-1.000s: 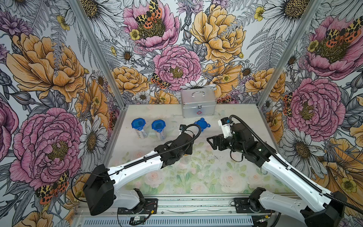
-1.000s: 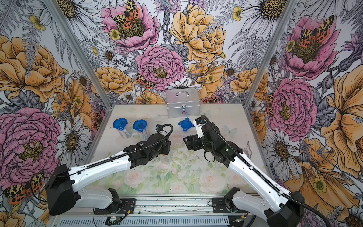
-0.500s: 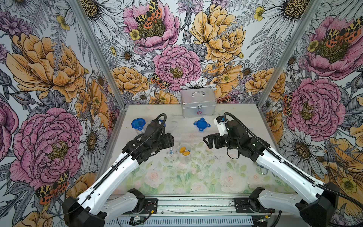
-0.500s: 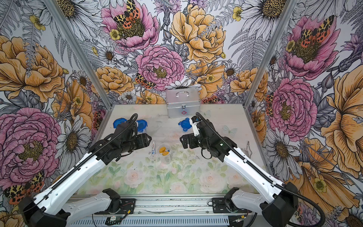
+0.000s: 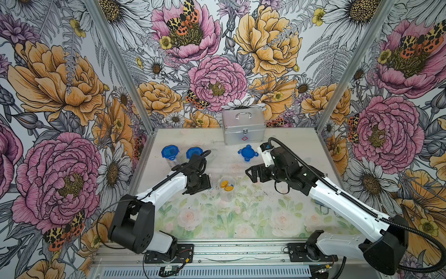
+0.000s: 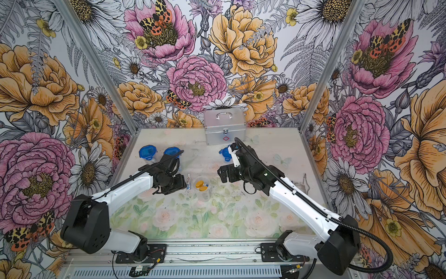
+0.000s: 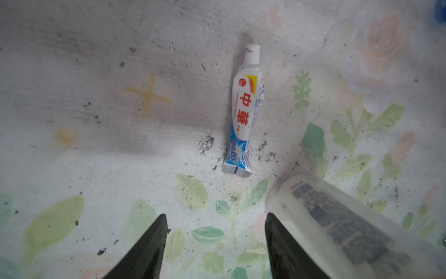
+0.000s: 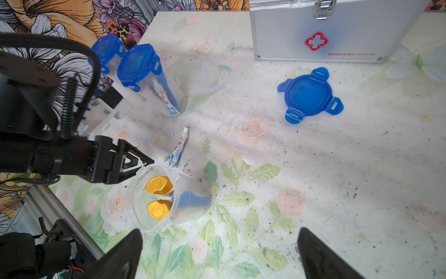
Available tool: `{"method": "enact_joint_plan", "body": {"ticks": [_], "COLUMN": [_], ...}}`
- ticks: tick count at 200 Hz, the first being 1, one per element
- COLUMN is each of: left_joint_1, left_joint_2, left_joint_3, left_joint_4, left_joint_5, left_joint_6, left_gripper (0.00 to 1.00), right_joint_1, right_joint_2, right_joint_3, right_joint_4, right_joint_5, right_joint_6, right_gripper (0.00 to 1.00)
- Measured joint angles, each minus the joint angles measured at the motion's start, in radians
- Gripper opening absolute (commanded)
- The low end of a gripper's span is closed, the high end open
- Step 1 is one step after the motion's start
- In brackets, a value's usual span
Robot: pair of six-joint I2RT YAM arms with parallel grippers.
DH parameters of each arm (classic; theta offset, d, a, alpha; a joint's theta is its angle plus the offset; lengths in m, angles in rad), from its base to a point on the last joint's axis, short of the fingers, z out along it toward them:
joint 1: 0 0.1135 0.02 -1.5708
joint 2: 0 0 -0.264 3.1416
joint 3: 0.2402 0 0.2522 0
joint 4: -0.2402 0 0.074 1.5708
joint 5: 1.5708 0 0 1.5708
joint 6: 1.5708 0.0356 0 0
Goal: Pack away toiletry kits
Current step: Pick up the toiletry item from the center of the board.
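Observation:
An open clear cup (image 5: 226,187) (image 6: 202,186) (image 8: 156,200) stands mid-table with two yellow-capped bottles (image 8: 158,184) and something blue inside. A white-blue toothpaste tube (image 7: 246,111) (image 8: 178,147) (image 6: 188,181) lies flat on the table just left of the cup. My left gripper (image 7: 214,217) (image 8: 144,165) hovers low beside the cup and short of the tube, open and empty, with one finger close to the cup's wall. My right gripper (image 5: 252,174) (image 8: 218,232) hangs open to the right of the cup, holding nothing. A loose blue lid (image 5: 247,152) (image 8: 309,95) lies behind it.
Two clear cups closed with blue lids (image 5: 170,152) (image 5: 195,153) (image 8: 138,64) stand at the back left, behind my left arm. A silver case with a red cross (image 5: 243,125) (image 8: 321,29) sits against the back wall.
My left arm swung from above the open cup toward the lidded cups, then came back low beside the cup. The right gripper opened wider and shifted slightly left.

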Motion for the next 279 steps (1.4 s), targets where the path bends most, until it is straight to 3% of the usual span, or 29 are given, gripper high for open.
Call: {"method": "enact_joint_plan", "body": {"ticks": [46, 101, 126, 175, 222, 279], "left_joint_1": [-0.030, -0.065, -0.079, -0.097, -0.105, -0.139], "left_joint_2": [0.165, 0.228, 0.239, 0.230, 0.085, -0.370], "left_joint_3": [0.054, 0.074, 0.078, 0.065, -0.003, -0.004], "left_joint_4": [0.086, 0.133, 0.147, 0.163, 0.096, -0.035], "left_joint_5": [-0.007, -0.046, -0.064, -0.076, -0.092, -0.130], "left_joint_6": [0.024, 0.031, 0.034, 0.015, 0.013, 0.034], "left_gripper": [0.53, 0.43, 0.23, 0.07, 0.00, 0.00], "right_joint_1": [0.000, -0.005, -0.010, -0.029, -0.045, -0.040], "right_joint_2": [0.000, -0.040, -0.053, -0.072, -0.081, -0.013], "right_joint_3": [0.000, -0.019, -0.029, -0.062, -0.063, 0.046], "right_joint_4": [0.000, 0.000, 0.001, 0.000, 0.000, 0.002], "right_joint_5": [0.015, 0.035, 0.042, 0.045, 0.024, -0.138], "right_joint_6": [0.009, 0.026, 0.033, 0.060, 0.097, 0.141], "right_gripper": [1.00, 1.00, 0.99, 1.00, 1.00, 0.99]}}
